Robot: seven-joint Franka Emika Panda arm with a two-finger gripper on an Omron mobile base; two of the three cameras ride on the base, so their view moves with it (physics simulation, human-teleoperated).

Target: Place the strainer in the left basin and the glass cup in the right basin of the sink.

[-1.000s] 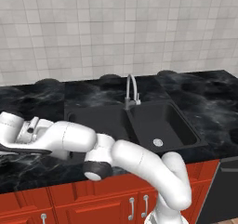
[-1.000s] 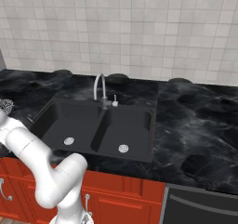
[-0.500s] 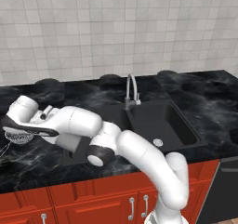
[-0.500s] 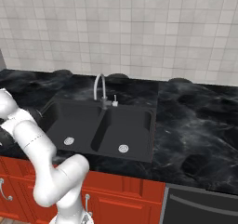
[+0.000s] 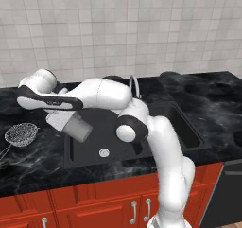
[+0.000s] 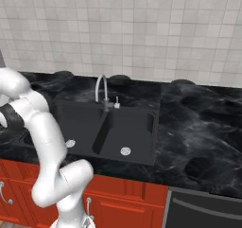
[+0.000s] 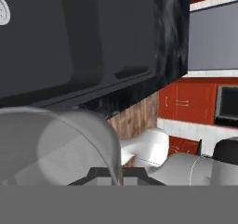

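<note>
The glass cup is a pale translucent tumbler, tilted, hanging over the left edge of the left basin. My gripper is shut on it, with the arm reaching in from the right. In the hand view the glass cup looms at the lower left, just past the gripper. The mesh strainer lies on the counter left of the sink, apart from the gripper. The right basin lies beyond my arm. From the other side I see the left basin and the right basin, each with a silver drain.
A curved silver faucet stands behind the sink's divider. Black marbled counter runs to both sides, with a tiled wall behind it. Red cabinet fronts sit below the front edge.
My arm has swung right from over the counter beside the strainer to the left basin's edge, carrying the glass cup. The strainer stays on the counter.
</note>
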